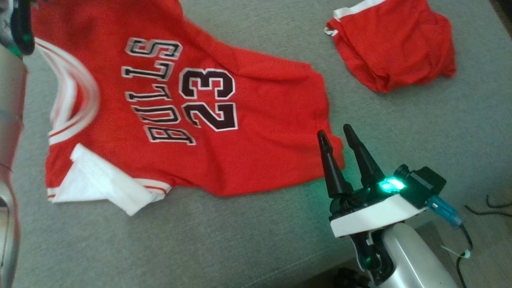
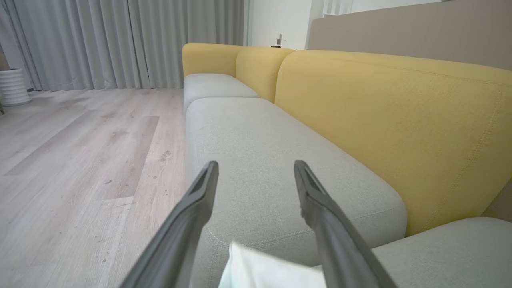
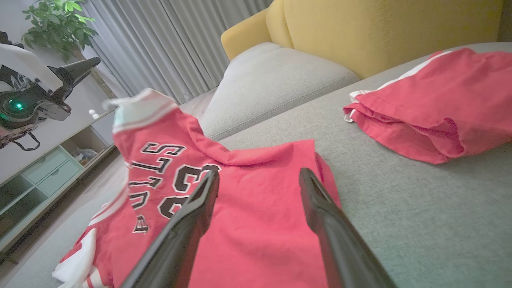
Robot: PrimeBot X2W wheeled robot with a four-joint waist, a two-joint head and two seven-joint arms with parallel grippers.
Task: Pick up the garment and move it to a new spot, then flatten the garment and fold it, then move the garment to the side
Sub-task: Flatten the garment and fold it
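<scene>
The garment, a red jersey (image 1: pixel 260 140) lettered BULLS 23, lies spread on the grey sofa seat (image 1: pixel 240 240). Its white-trimmed shoulder (image 3: pixel 140 108) stands raised and blurred at the left end. My left gripper (image 3: pixel 94 62) hovers above and apart from that shoulder, fingers spread. In the left wrist view the left gripper (image 2: pixel 256 168) is open, with a bit of white trim (image 2: pixel 260 268) low between the fingers. My right gripper (image 1: pixel 335 132) is open over the jersey's near right corner. Its fingers (image 3: pixel 192 216) straddle the red cloth (image 3: pixel 248 188) without pinching it.
A second red garment (image 1: pixel 394 44) lies folded at the far right of the seat (image 3: pixel 440 108). The yellow backrest (image 2: pixel 380 120) runs behind the cushions. Wood floor (image 2: pixel 80 160) and a low cabinet (image 3: pixel 40 176) lie beyond the seat's left end. Dark cables (image 1: pixel 492 208) trail at the right.
</scene>
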